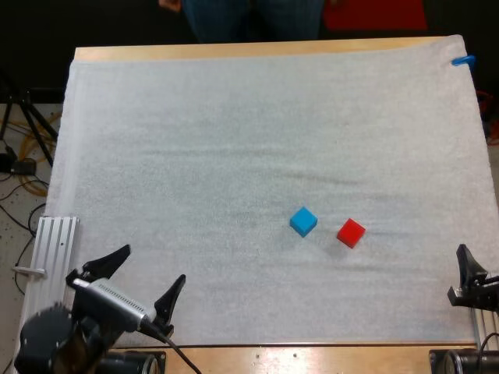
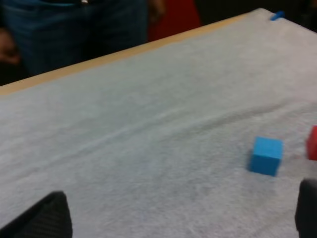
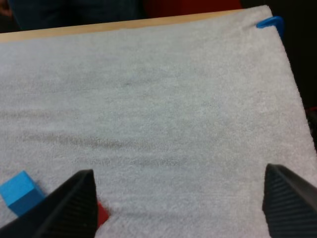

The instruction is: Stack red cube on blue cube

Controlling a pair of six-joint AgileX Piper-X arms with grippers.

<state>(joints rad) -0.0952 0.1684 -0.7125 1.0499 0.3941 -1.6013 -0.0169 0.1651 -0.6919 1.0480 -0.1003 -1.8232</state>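
White textured mat [image 1: 234,140] covers nearly the whole wooden worktop [image 1: 234,51]; bare wood shows as a narrow strip along the far edge and another along the near edge. Small bright blue cube [image 1: 303,221] sits flat on the mat and serves as the reference. Small red cube [image 1: 351,232] lies just to the right of the blue cube and slightly nearer the arms, separated from it by a narrow gap of mat, not touching, not stacked. Open mat all round: wide bare stretches beyond the blue cube towards the far edge, to its left, and between it and the near edge. The mat has shallow wrinkles and a small blue clip at its far right corner. Left end effector [image 1: 153,265] sits well to the left of the blue cube and nearer the near edge, black fingers spread wide, holding nothing and touching nothing; from the left wrist both cubes lie ahead of it, well apart from the fingers. Right end effector [image 3: 179,169] is to the right of the blue cube, past the red cube, near the mat's right edge; fingers spread wide, empty, and one finger partly hides the red cube from the right wrist. A person's legs [image 1: 234,19] stand beyond the far edge, well behind the blue cube.
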